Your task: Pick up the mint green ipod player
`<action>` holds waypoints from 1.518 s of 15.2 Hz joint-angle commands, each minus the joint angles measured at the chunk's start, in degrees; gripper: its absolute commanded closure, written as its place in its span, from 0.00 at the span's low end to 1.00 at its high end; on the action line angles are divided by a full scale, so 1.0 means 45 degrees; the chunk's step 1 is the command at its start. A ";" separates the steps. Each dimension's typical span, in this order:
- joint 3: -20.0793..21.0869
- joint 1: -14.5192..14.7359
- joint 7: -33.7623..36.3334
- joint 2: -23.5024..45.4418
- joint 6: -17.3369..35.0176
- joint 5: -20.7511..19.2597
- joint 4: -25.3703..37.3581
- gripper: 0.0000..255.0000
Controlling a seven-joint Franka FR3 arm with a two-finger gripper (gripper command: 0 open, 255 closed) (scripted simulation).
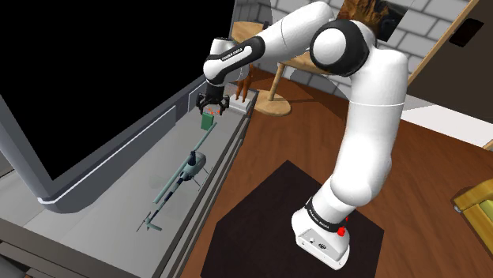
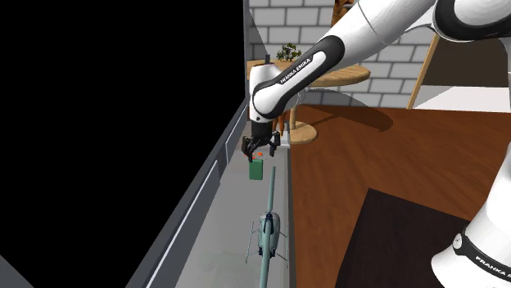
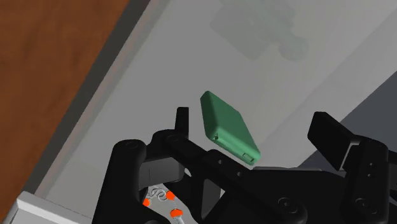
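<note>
The green iPod player (image 3: 229, 127) is a small flat slab, tilted, lying between my black fingers and touching neither of them clearly. My gripper (image 3: 256, 124) is open, its jaws standing well wider than the slab. From the side, the iPod (image 1: 208, 120) (image 2: 256, 169) sits just under the gripper (image 1: 211, 109) (image 2: 260, 150), over the far end of the long grey ledge (image 1: 118, 197) (image 2: 221, 245). I cannot tell whether it rests on the ledge. A faint greenish shadow (image 3: 254, 32) falls on the grey surface beyond it.
A grey toy helicopter (image 1: 186, 170) (image 2: 268, 229) lies on the ledge nearer the stand, its long tail pointing away from the gripper. A large black area borders the ledge. A wooden floor (image 1: 269, 150), a dark rug (image 1: 269, 221) and a round wooden table (image 2: 336, 75) lie on the other side.
</note>
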 commanded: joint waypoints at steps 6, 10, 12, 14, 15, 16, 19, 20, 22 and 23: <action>-0.0270 -0.0058 0.0504 0.2144 0.0390 -0.0023 0.1922 0.00; -0.0265 -0.0061 0.0498 0.2609 0.0848 -0.0016 0.1929 0.00; -0.0265 -0.0061 0.0497 0.2678 0.0913 -0.0015 0.1932 0.00; -0.0264 -0.0061 0.0496 0.2671 0.0931 -0.0016 0.1910 1.00; -0.0264 -0.0062 0.0495 0.2671 0.0931 -0.0015 0.1909 1.00; -0.0264 -0.0057 0.0501 0.2668 0.0938 -0.0016 0.1899 1.00; -0.0263 -0.0049 0.0511 0.2677 0.0940 -0.0017 0.1906 1.00; -0.0263 -0.0051 0.0508 0.2663 0.0945 -0.0017 0.1887 1.00; -0.0265 -0.0061 0.0497 0.2679 0.0912 -0.0016 0.1934 1.00; -0.0266 -0.0061 0.0498 0.2558 0.0801 -0.0017 0.1924 1.00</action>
